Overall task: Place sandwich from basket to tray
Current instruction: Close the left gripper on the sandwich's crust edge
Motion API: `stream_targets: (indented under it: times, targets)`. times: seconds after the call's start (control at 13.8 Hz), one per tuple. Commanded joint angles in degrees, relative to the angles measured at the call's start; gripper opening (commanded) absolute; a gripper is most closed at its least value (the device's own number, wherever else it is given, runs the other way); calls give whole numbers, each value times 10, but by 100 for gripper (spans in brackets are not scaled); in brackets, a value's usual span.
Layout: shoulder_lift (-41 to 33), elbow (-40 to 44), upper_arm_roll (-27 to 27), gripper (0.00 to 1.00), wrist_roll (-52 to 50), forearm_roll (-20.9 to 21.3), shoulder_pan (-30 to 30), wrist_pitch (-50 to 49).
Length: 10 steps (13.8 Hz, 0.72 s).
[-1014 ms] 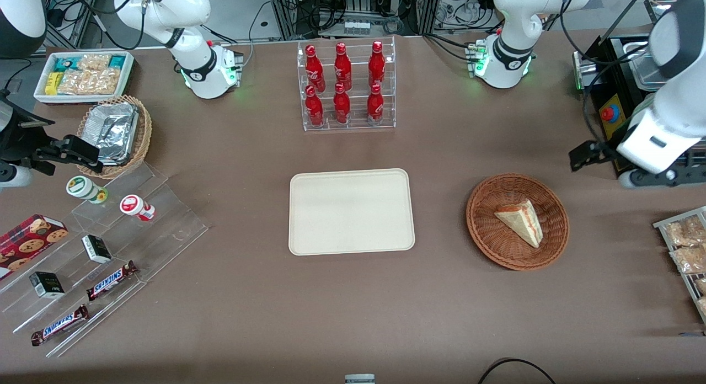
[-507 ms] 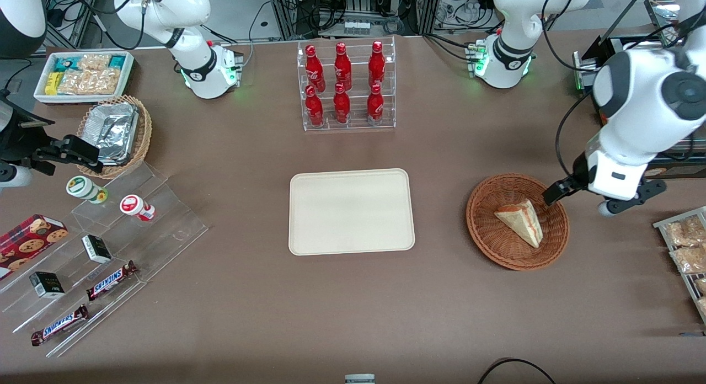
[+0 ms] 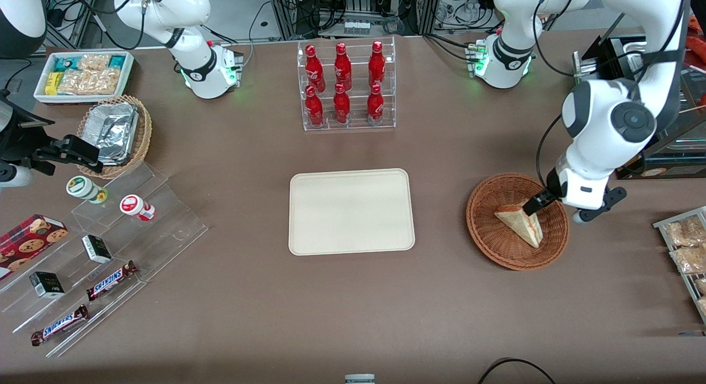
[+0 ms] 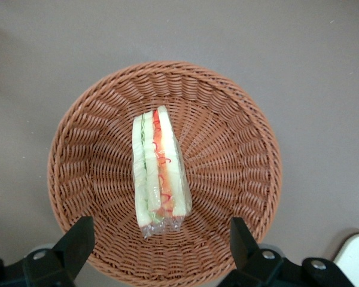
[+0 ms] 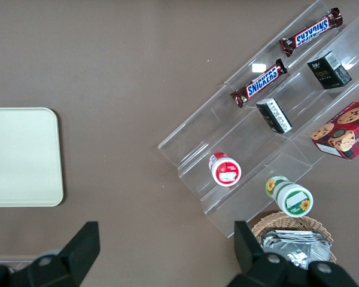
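A: What step is in hand?

B: The approach, I'd say. Nearest the front camera among the task's things is the basket [image 3: 517,222], toward the working arm's end of the worktop [image 3: 353,312]. The sandwich [image 3: 520,221] lies inside it, untouched. The end effector [image 3: 534,203] hangs over the part of the basket farther from the camera, above the sandwich's thick end.

A: Is it gripping anything?

B: No. In the wrist view its two fingers [image 4: 78,239] stand wide apart, released, with the sandwich [image 4: 158,170] between them and lower down. No contact yet, as far as I can judge.

A: So what does the next move call for?

B: A straight descent until the fingers straddle the wedge, then a gentle close across the bread faces. After that, a lift clear of the wicker rim and a carry sideways to the tray [image 3: 351,211], which sits bare at mid-worktop, well apart from the basket.

A: How does the sandwich look?

B: A pale triangular wedge, wrapped in clear film. It stands upright on an edge, its layered edge showing green and red-orange filling between white slices. Soft, probably; a hard squeeze could crush it.
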Motion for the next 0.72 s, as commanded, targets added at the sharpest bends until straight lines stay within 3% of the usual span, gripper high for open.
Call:
stream_targets:
  times: [0.0,0.65]
  targets:
    - [21,-2,0,100,-13,-7,2,23]
    - [70,-28,0,100,-26,-7,2,99]
